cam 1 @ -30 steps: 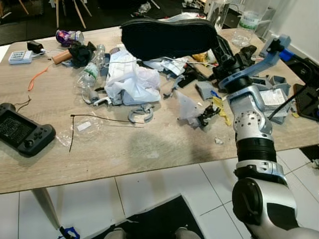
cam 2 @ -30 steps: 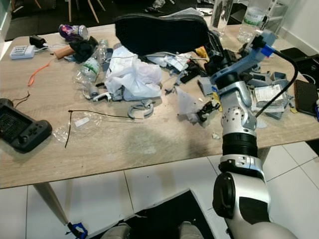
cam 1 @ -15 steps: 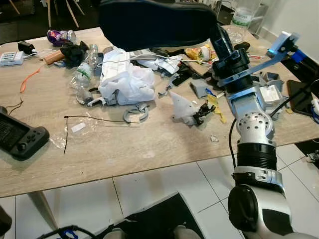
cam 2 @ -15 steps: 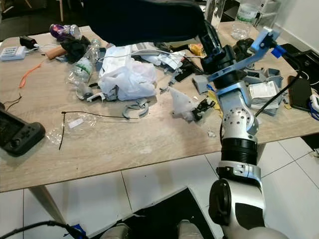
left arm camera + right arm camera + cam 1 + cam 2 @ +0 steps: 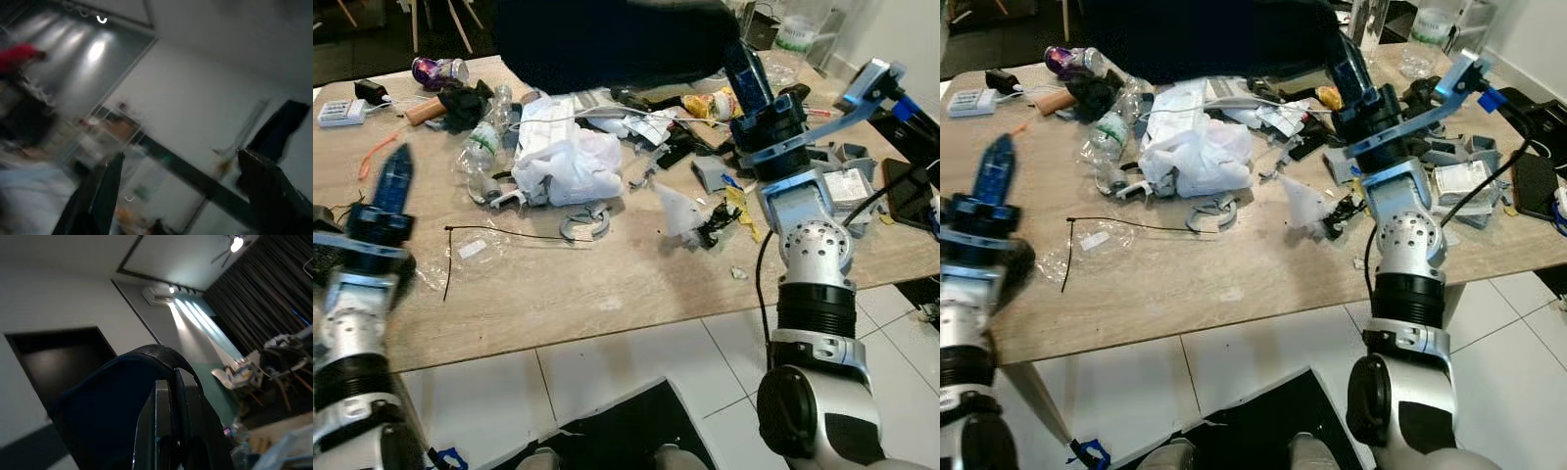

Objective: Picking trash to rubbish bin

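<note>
Right tool (image 5: 168,396) raised high above the cluttered wooden bench (image 5: 607,284), fingers clamped on a large dark flat pad-like object (image 5: 607,39), possibly a cushion or insole, hanging over the crumpled white plastic bag (image 5: 568,162). Left tool (image 5: 393,181) raised at the bench's left edge near the black handheld game console (image 5: 1013,259); wrist view blurred, fingers apart.

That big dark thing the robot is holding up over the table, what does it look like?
The dark thing is a large, flat, rounded-edged slab, black and matte, perhaps a shoe sole or a foam pad. It is lifted above the cluttered table, lying roughly level over the white plastic bag. The right tool is shut on one end of it; nothing else touches it.
</note>
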